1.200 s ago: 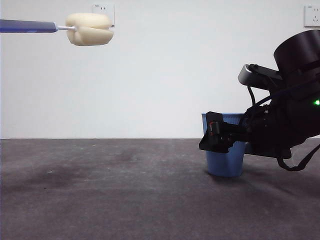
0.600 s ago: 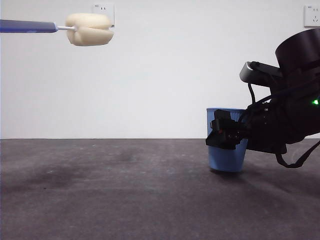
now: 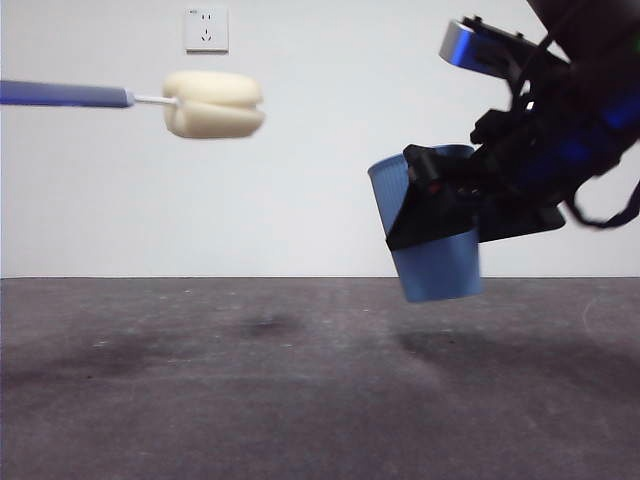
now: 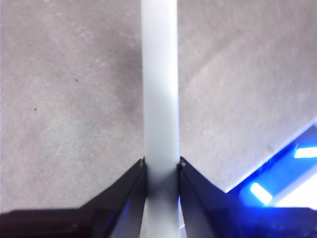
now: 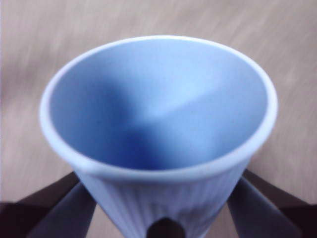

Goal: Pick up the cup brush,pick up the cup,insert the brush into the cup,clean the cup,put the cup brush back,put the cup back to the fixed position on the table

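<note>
The cup brush (image 3: pixel 150 101) hangs level in the air at the upper left of the front view, its cream sponge head (image 3: pixel 213 104) pointing right. Its pale handle (image 4: pixel 159 99) runs straight out between the jaws of my left gripper (image 4: pixel 161 168), which is shut on it. The blue ribbed cup (image 3: pixel 430 235) is off the table (image 3: pixel 250 390), tilted with its mouth toward the upper left. My right gripper (image 3: pixel 425 200) is shut on the cup (image 5: pixel 158 129); in the right wrist view the open mouth faces the camera and my right gripper (image 5: pixel 161 208) clamps the ribbed wall from both sides.
A white wall with a power socket (image 3: pixel 206 29) stands behind the table. The right arm's dark body (image 3: pixel 560 130) fills the upper right of the front view.
The right gripper has lifted the cup off the table, up and slightly left, and tilted it. The brush has shifted right and a little lower.
</note>
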